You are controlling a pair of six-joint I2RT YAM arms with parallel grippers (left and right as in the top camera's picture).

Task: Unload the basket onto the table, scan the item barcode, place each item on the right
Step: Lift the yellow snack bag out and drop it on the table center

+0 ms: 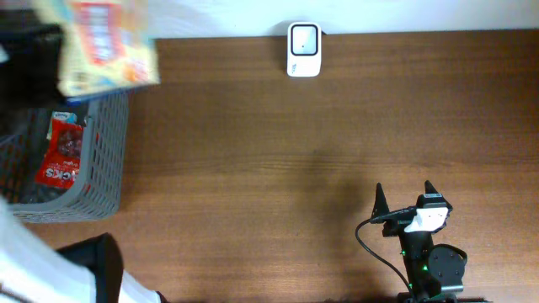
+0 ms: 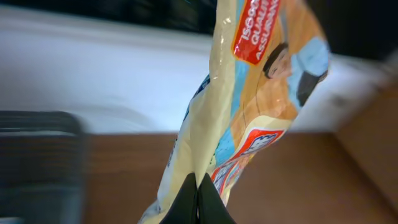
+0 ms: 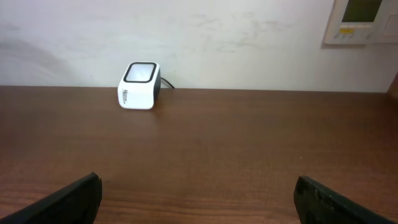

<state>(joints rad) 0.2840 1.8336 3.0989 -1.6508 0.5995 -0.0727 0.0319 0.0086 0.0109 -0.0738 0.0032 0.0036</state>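
Left wrist view first: right up against the lens the left gripper (image 2: 198, 200) has its two dark fingers pressed together on the bottom edge of the snack bag (image 2: 249, 106). The bag rises out of the pinch at a slant and gets cut off by the top of the frame. Its print is clear enough to make out a cartoon face, a red label and some blue and orange patches, but I can't tell which side has the barcode. Behind it the brown bench (image 2: 124, 174) is soft, the grey basket (image 2: 37, 162) is just a blurry dark block at the left edge, and beyond that there's a pale wall (image 2: 112, 68). In the right wrist view the right gripper (image 3: 199, 205) is spread wide with nothing in it, only the two black fingertips poking into the bottom corners. Past a long stretch of bare wood the white scanner (image 3: 139, 86) sits at the far edge of the bench by the wall, window facing up. A wall panel (image 3: 360, 22) is clipped by the top right corner. From overhead the bag is a blurred shape up in the top left corner above the basket's far end, well apart from the scanner, and the gripper holding it is a dark blur at its left. A red packet (image 1: 61, 151) lies inside the basket, text unreadable. The right gripper is down in the near right corner.
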